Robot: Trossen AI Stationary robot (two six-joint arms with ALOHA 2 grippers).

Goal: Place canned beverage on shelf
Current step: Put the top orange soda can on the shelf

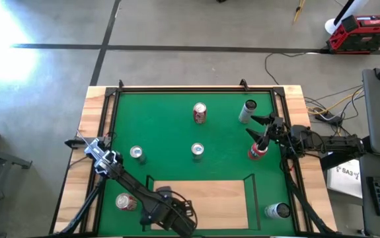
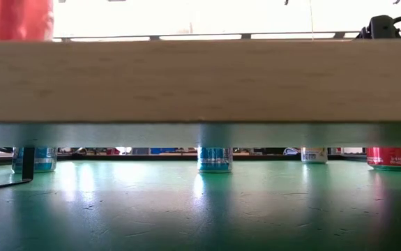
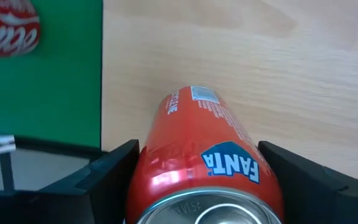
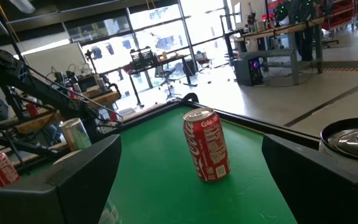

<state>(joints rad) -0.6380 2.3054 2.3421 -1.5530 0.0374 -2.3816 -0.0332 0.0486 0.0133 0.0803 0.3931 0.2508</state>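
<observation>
- Left wrist view: left pincer (image 3: 197,180) has its fingers against both sides of an orange Fanta can (image 3: 207,168), held over the pale wood shelf (image 3: 278,68).
- Can not yet released; judged late in the placing step, set-down and let-go remaining.
- High view: shelf (image 1: 209,198) lies at the bench's near edge.
- Right pincer (image 1: 264,132) stands wide, empty, by a red can (image 1: 258,151) near the right edge.
- Several more cans wait on the green mat (image 1: 163,132).

You have a green mat (image 1: 176,132) framed in pale wood, with the shelf (image 1: 216,198) at its near edge. Beyond the shelf stand several upright cans; a red Coca-Cola can (image 1: 199,113) stands farthest. Over the shelf board the left pincer holds an orange Fanta can (image 3: 207,168).
</observation>
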